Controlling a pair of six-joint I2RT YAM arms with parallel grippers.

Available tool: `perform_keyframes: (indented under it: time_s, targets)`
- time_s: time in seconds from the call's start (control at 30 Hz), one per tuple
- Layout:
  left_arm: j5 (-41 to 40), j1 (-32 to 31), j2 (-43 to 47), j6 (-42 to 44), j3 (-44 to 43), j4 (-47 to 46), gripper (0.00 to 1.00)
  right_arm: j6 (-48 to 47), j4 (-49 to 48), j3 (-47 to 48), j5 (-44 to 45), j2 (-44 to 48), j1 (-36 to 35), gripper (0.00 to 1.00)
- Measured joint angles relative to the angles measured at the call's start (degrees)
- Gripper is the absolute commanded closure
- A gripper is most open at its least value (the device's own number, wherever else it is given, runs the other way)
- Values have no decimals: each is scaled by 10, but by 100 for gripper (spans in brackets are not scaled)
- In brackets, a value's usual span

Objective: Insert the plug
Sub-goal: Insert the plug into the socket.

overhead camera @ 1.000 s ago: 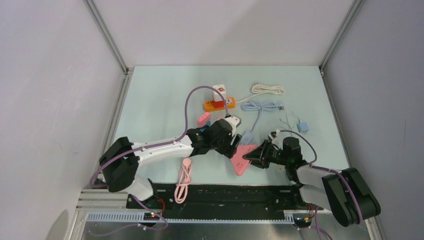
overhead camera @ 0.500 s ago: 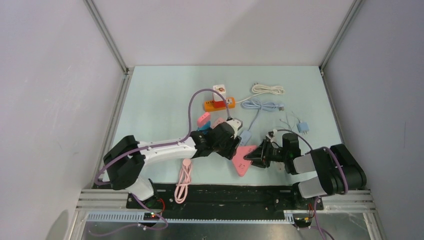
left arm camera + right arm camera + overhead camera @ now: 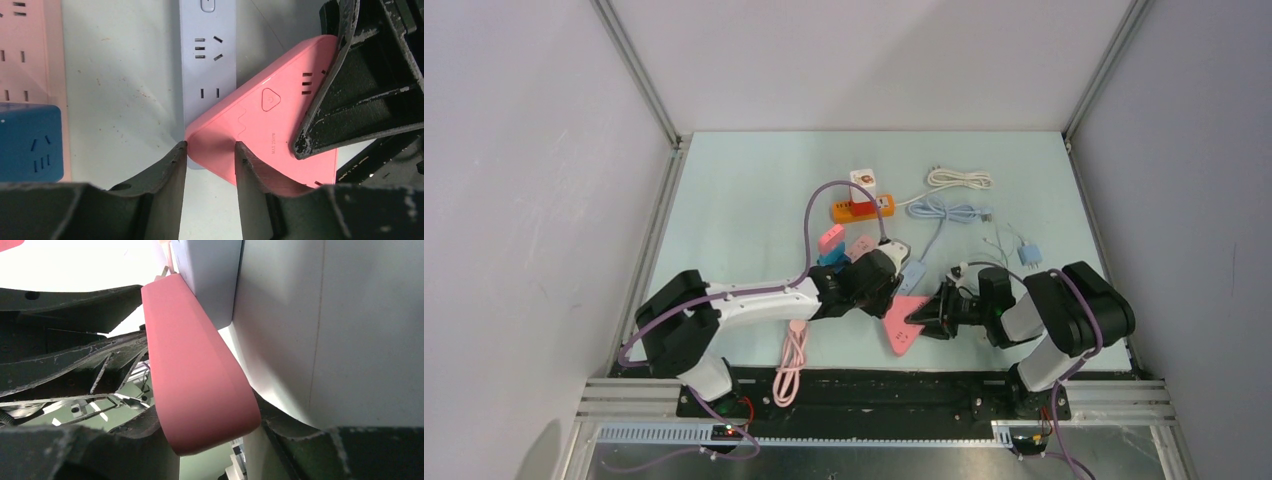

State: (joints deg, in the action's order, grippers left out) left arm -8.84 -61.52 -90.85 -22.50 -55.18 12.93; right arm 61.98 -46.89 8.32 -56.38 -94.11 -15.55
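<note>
From where I stand, the left pincer (image 3: 209,146) sits with its jaws narrow around one corner of the pink triangular socket block (image 3: 260,115) (gripping or merely touching, I cannot tell). The block is at the bench's (image 3: 744,200) front centre, touching a lilac power strip (image 3: 207,60). The right pincer (image 3: 929,318) is clenched on the block's opposite side.
</note>
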Motion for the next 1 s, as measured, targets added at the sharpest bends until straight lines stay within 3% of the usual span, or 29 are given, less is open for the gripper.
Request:
perform_keyframes:
  time_s: [0.27,0.5,0.63,0.73,0.87,1.0]
  targets:
    - [-35,9,-2,0,0,0,61,21,33,48,24,-21,-51,100]
    - [-44,23,-7,0,-3,-8,61,19,8,93,-14,-89,-61,96]
    - [-45,30,-8,0,-5,-9,61,21,-6,104,-12,-101,-67,77]
    - [-45,31,-8,0,-5,-9,61,23,13,104,1,-79,-71,52]
    - [-43,34,-8,0,-5,-10,60,24,88,105,71,-16,-85,28]
    - [-41,36,-4,4,-6,-2,59,26,172,113,189,65,-92,17]
